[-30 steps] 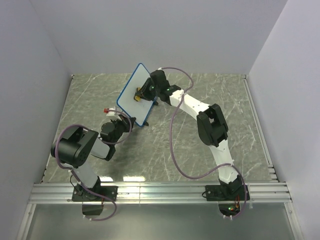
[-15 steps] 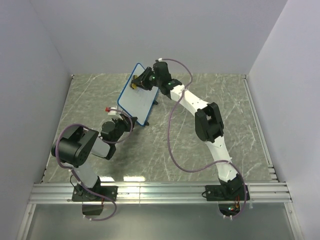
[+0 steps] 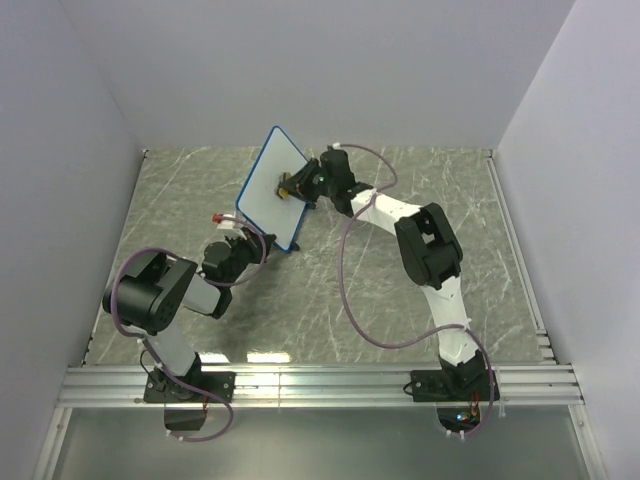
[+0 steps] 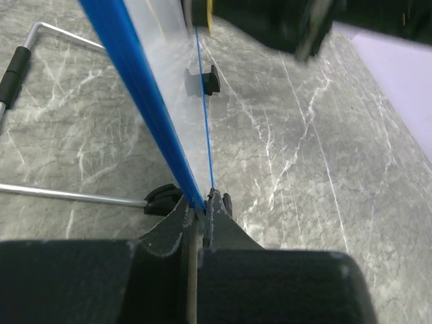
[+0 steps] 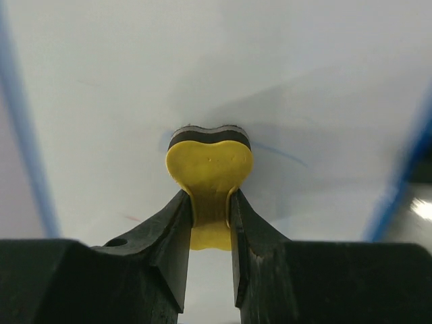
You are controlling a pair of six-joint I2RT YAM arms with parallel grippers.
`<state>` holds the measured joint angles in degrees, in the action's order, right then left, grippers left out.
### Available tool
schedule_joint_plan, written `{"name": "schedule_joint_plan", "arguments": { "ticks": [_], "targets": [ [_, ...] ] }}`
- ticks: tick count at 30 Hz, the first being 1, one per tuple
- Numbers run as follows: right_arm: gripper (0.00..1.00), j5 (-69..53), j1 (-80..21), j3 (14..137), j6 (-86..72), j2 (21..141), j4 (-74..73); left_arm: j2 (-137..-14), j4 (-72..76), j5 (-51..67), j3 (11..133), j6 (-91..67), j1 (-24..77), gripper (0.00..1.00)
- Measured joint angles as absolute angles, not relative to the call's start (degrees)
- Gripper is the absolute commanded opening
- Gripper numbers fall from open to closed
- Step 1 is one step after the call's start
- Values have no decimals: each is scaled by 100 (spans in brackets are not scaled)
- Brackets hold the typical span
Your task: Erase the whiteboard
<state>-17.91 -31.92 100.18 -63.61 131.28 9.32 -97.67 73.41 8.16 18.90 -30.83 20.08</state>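
The whiteboard (image 3: 268,205), white with a thin blue frame, stands tilted on edge at the back left of the table. My left gripper (image 3: 240,238) is shut on its lower edge; in the left wrist view the blue frame (image 4: 152,121) runs down between the closed jaws of that gripper (image 4: 201,210). My right gripper (image 3: 290,185) is shut on a yellow-and-black eraser (image 5: 210,162) and presses its black face against the board's white surface (image 5: 202,61). A faint blue line (image 5: 280,153) and faint reddish marks show on the board beside the eraser.
A small red-tipped part sits on the left arm's wrist. A thin metal rod with a black grip (image 4: 15,67) lies on the marbled table. Walls enclose the table at the back and both sides.
My right gripper moved the eraser up to the board's upper left edge and then back down to the middle of the board. The left gripper and the board stayed put.
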Motion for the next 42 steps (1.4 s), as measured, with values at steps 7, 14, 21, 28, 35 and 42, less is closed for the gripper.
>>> {"name": "schedule_joint_plan", "arguments": {
  "ticks": [7, 14, 21, 28, 35, 42],
  "targets": [
    [0, -1428, -3262, 8984, -6110, 12676, -56, -9813, 7343, 921, 1973, -2851, 2010, 0],
    [0, -1146, -3450, 9463, -5581, 12711, -1376, -9832, 7365, 987, 2043, -2552, 2084, 0],
    [0, -1310, -3105, 11113, -5393, 13513, -1944, -9854, 7260, 913, 2154, -2401, 2147, 0],
    [0, -1494, -2668, 11928, -5660, 13902, -1201, -9931, 7389, 915, 2154, -2362, 2200, 0],
    [0, -1747, -2700, 12086, -5909, 14007, -652, -10243, 7837, 878, 2150, -2499, 2200, 0],
    [0, -1789, -2928, 11118, -6007, 13823, 91, -10884, 8444, 768, 2322, -2882, 2189, 0]
  ]
}}
